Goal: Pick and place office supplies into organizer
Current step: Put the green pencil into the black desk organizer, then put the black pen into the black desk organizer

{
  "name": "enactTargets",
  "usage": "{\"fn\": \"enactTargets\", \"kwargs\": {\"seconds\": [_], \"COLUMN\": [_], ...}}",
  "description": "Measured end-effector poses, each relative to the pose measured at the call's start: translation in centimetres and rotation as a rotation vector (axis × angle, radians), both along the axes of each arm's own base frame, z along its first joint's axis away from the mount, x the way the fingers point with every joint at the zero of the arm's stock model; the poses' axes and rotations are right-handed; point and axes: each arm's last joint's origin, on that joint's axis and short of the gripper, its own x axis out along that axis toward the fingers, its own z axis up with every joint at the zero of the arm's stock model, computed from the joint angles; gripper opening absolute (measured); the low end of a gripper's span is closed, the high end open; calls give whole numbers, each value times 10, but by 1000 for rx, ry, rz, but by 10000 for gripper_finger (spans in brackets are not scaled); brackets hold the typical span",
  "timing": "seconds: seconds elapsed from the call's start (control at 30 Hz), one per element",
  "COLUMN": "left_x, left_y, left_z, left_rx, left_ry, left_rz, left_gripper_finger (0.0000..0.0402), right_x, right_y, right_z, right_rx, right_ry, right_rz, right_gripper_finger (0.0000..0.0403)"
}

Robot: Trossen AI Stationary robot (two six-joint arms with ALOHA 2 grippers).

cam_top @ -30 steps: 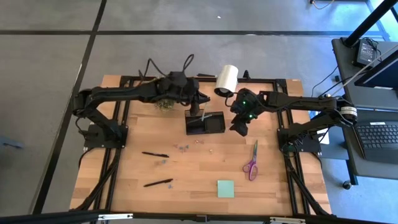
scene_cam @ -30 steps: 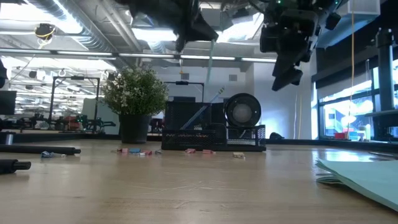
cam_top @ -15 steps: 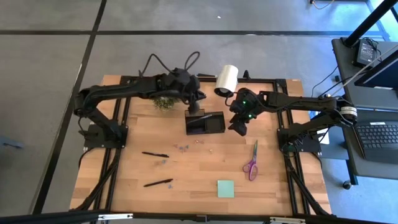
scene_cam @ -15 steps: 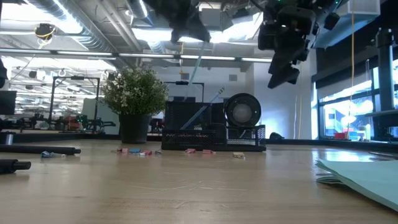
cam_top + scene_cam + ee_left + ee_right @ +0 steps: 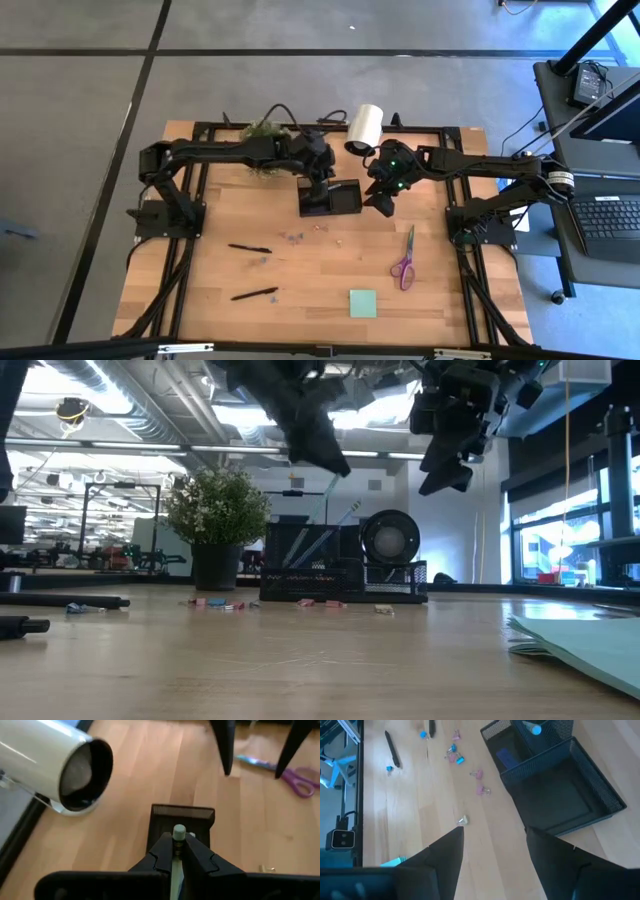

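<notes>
While the left gripper (image 5: pixel 321 187) hangs just above the organizer (image 5: pixel 331 197), its fingers (image 5: pixel 162 851) pinch a pale green stick (image 5: pixel 178 832) whose lower end points into the tray's taller compartment. From the table-level camera the stick (image 5: pixel 322 512) slants down toward the organizer (image 5: pixel 310 568), beside the plant (image 5: pixel 215 510) and to the left of the white lamp (image 5: pixel 390 540).

Over the table just beside the organizer's far-from-plant end, the right gripper (image 5: pixel 381 205) hovers with its fingers (image 5: pixel 442 851) spread wide and nothing between them. Its wrist camera looks down on the organizer (image 5: pixel 560 790), with small clips (image 5: pixel 479 782) scattered on the wood next to it.

Scissors (image 5: pixel 405 259) lie on the wood near the right gripper, well clear of the organizer. A sticky pad (image 5: pixel 363 303) rests nearer the front edge, past the scissors. Two pens (image 5: pixel 248 248) (image 5: pixel 254 294) lie apart from the organizer on the left arm's side, neither touching it.
</notes>
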Motion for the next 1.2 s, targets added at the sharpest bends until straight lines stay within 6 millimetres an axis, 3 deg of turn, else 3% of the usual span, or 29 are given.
{"fn": "enactTargets", "kwargs": {"seconds": [0.43,0.57,1.0,1.2], "left_x": [11,12,11,4], "left_y": [4,4,4,-1], "left_z": [-33,-34,-31,-8], "left_rx": [42,41,16,16], "left_ry": [125,126,106,51], "left_rz": [18,18,32,34], "left_gripper_finger": [20,24,80,99], "right_x": [0,1,1,1], "right_y": [0,0,0,0], "right_z": [0,1,1,0], "right_rx": [-3,-7,-23,-23], "right_ry": [-4,-11,-15,-14], "right_rz": [3,5,23,23], "right_gripper_finger": [219,219,219,219]}}
